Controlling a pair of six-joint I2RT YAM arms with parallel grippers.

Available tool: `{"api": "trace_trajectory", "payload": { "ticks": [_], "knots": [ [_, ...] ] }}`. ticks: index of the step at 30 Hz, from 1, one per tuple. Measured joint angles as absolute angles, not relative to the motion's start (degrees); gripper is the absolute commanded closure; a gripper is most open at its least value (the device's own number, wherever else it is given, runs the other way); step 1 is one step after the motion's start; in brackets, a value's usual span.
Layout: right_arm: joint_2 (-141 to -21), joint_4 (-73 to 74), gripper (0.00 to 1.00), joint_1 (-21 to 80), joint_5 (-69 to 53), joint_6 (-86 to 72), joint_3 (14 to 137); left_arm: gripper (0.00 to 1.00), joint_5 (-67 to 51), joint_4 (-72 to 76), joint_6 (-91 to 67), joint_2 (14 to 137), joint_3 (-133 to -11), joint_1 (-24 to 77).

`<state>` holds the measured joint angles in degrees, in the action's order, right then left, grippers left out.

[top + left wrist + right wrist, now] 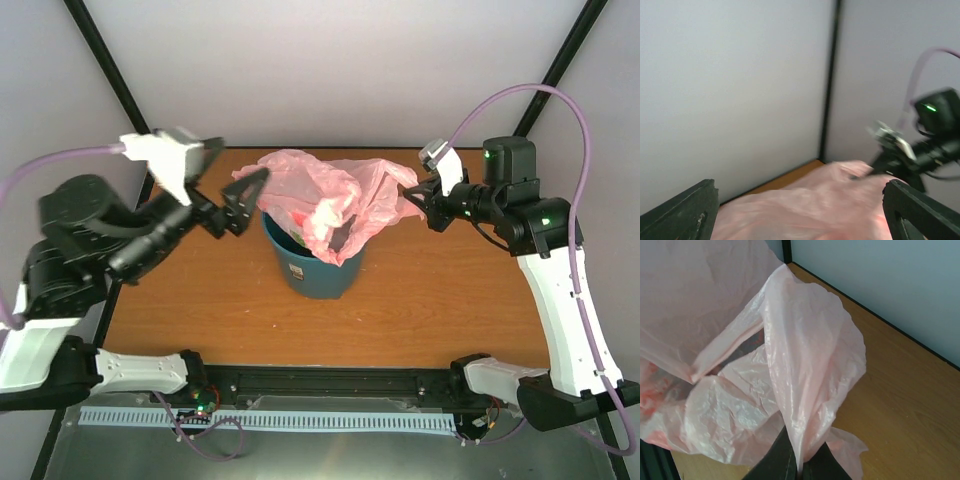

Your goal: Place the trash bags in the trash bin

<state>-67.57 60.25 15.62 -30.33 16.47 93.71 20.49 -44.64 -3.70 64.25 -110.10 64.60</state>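
Note:
The teal trash bin (318, 268) stands upright in the middle of the table. The pink trash bag (318, 192) is spread over its mouth, and part of it hangs inside. My right gripper (416, 196) is to the right of the bin and shut on the bag's right edge; in the right wrist view the fingers (782, 462) pinch a fold of the bag (805, 365). My left gripper (247, 200) is at the bag's left edge, jaws wide open. In the blurred left wrist view the bag (815, 205) lies between and beyond its fingers (687, 210).
The wooden table (440, 300) ends at black frame posts and grey walls at the back. The right arm (925, 145) shows across the bag in the left wrist view. A black rail (330, 380) runs along the near edge between the arm bases.

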Motion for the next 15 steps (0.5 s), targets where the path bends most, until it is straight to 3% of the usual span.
{"api": "trace_trajectory", "payload": {
  "ticks": [8,15],
  "knots": [
    [-68.4,60.05,0.97,15.11,-31.11,15.53,94.63,0.16,42.28,-47.77,-7.68,62.04,-108.31,62.13],
    [-68.4,59.99,0.97,15.09,-32.1,15.38,95.0,0.25,33.67,-47.64,-9.06,65.91,-99.46,43.48]
  ]
}}
